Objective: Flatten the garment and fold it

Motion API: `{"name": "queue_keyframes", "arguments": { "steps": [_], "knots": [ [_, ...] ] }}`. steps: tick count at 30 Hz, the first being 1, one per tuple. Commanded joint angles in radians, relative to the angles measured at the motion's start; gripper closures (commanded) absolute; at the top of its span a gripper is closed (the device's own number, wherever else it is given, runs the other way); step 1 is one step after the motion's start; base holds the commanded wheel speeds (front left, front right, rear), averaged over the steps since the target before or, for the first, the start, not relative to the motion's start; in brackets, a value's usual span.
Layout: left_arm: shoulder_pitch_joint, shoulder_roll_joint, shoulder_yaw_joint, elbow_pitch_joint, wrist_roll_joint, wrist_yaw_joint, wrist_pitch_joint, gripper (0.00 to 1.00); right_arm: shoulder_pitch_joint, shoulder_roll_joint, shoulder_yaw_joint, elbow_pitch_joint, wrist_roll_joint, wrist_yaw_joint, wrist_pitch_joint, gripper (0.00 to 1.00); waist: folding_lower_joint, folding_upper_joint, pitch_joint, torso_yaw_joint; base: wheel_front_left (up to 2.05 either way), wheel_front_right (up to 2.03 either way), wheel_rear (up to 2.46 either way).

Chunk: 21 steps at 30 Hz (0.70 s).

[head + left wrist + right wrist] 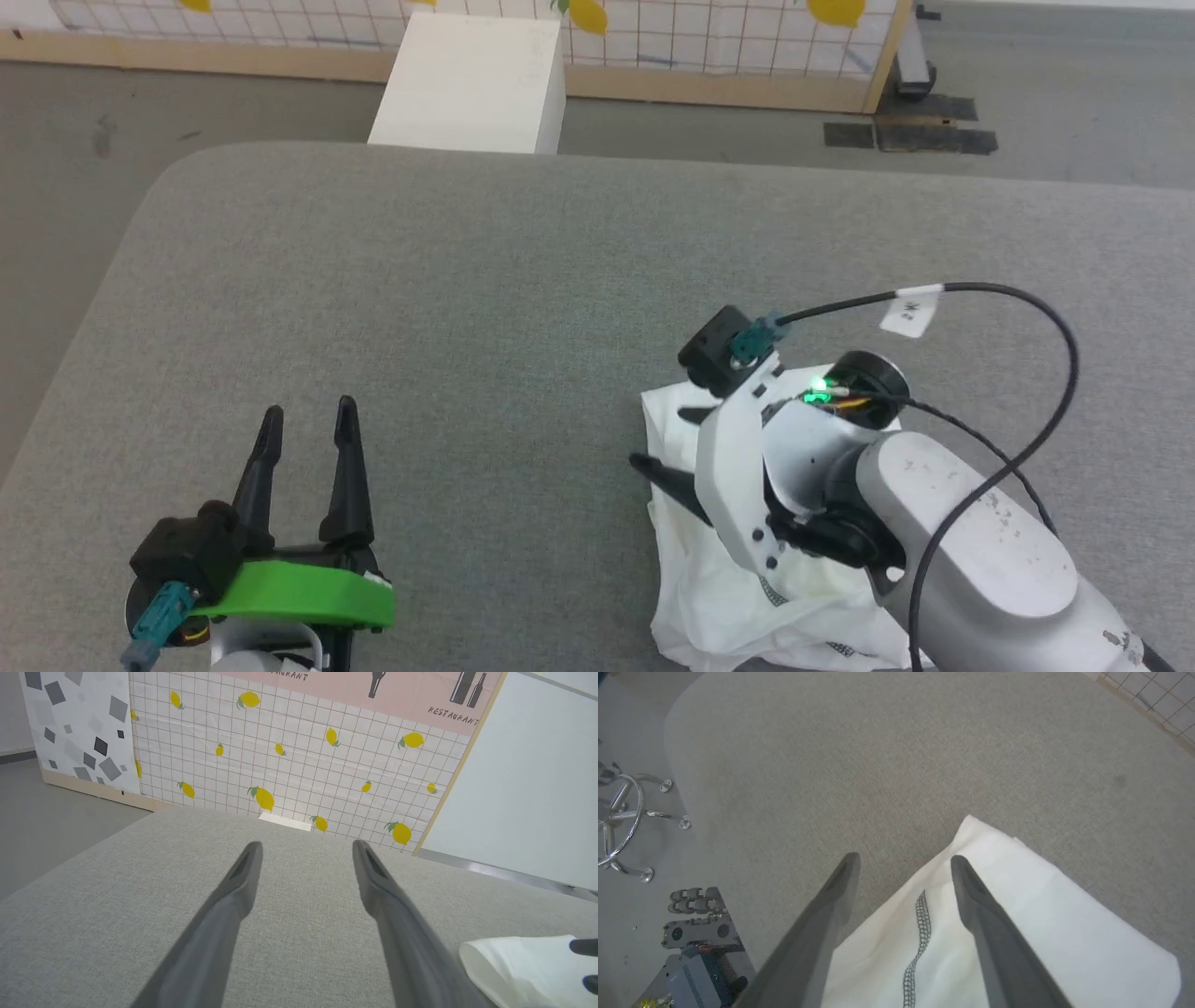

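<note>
Right pincer: my right pincer stood with its two long dark fingers spread wide and nothing between them.
Left pincer: my left pincer was spread just as wide, empty, over bare surface at my near left.
Garment: the large white soft cloth garment with dark grey zigzag seam stitching lay bunched and partly doubled over at my near right, not yet flattened.
Key relation: the garment sat directly under my right pincer. One finger was over the cloth, the other over its edge where the bare surface began, and the zigzag seam ran up between them. I could not tell whether the tips touched the cloth.
Long axis: in the head view the bundle ran roughly from its far corner back toward me, partly hidden under my right forearm.
Nearer arm: the right one by far, since the left pincer was well apart from the cloth. I judged the free corner the likely place to pinch.
Surface: a grey woven, fabric-covered table with a rounded corner, bare across its far and left parts.
Room: a rigid white rectangular box stood beyond the far edge. Behind it was a white gridded wall panel printed with yellow lemons. A chrome star-shaped chair base stood on the grey floor.
</note>
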<state>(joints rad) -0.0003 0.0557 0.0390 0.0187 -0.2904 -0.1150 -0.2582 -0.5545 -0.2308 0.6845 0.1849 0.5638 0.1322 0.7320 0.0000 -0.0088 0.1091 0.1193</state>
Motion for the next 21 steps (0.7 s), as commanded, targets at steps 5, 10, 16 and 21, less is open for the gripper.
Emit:
{"name": "queue_keyframes", "arguments": {
  "steps": [5,10,16,21],
  "knots": [
    [0.012,0.001,0.007,-0.004,0.019,-0.009,-0.004,0.00,-0.015,0.007,-0.077,-0.061,-0.010,-0.002,-0.166,0.00,0.0000,0.0086,-0.047,-0.032,0.00,0.00,0.00],
    [0.014,0.007,0.015,-0.001,0.035,-0.005,-0.004,0.00,0.023,0.001,-0.200,-0.096,-0.051,-0.002,-0.326,0.00,0.0000,0.0086,-0.079,-0.054,0.00,0.00,0.00],
    [0.018,0.006,0.013,-0.002,0.043,0.003,-0.004,0.00,0.109,-0.010,-0.370,-0.138,-0.128,-0.002,-0.505,0.00,0.0000,0.0086,-0.097,-0.079,0.00,0.00,0.00],
    [0.021,0.004,0.009,-0.004,0.043,0.006,-0.004,0.00,0.205,-0.007,-0.502,-0.127,-0.197,-0.002,-0.557,0.00,0.0000,0.0086,-0.095,-0.090,0.00,0.00,0.00]
  ]
}}
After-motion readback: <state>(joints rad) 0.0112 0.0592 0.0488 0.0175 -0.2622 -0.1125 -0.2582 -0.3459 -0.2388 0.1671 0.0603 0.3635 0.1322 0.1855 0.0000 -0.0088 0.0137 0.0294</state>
